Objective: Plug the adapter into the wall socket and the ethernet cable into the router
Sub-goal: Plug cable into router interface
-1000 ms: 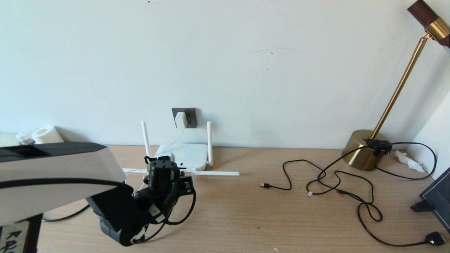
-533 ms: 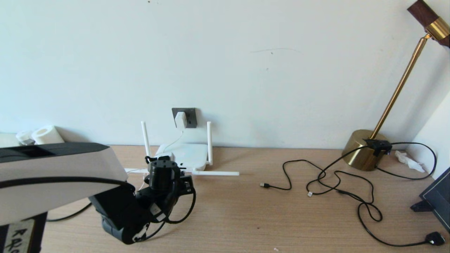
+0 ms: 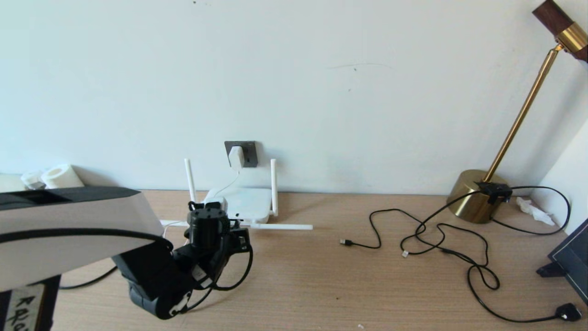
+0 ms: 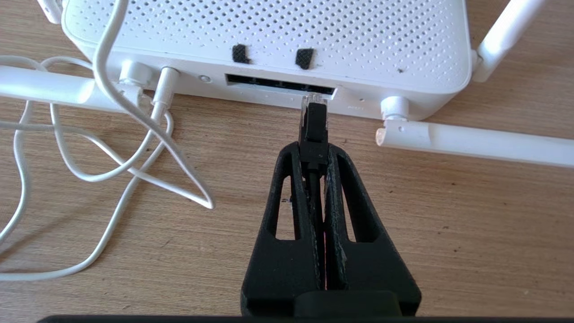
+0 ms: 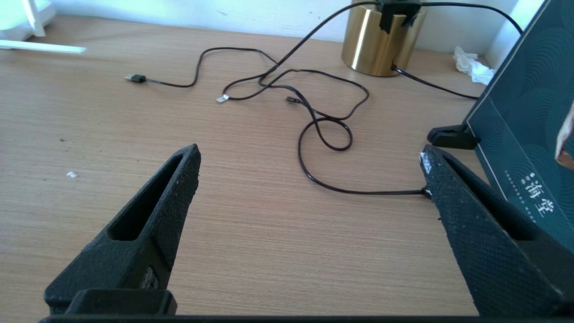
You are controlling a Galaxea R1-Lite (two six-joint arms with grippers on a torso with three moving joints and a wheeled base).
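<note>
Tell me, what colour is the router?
White, with little dots over its top. The router shows best in the left wrist view.

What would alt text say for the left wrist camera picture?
The left tool pinches the ethernet cable by its plug, whose clear tip sits at the mouth of the router port slot. White cords loop on the wooden desk beside it.
</note>
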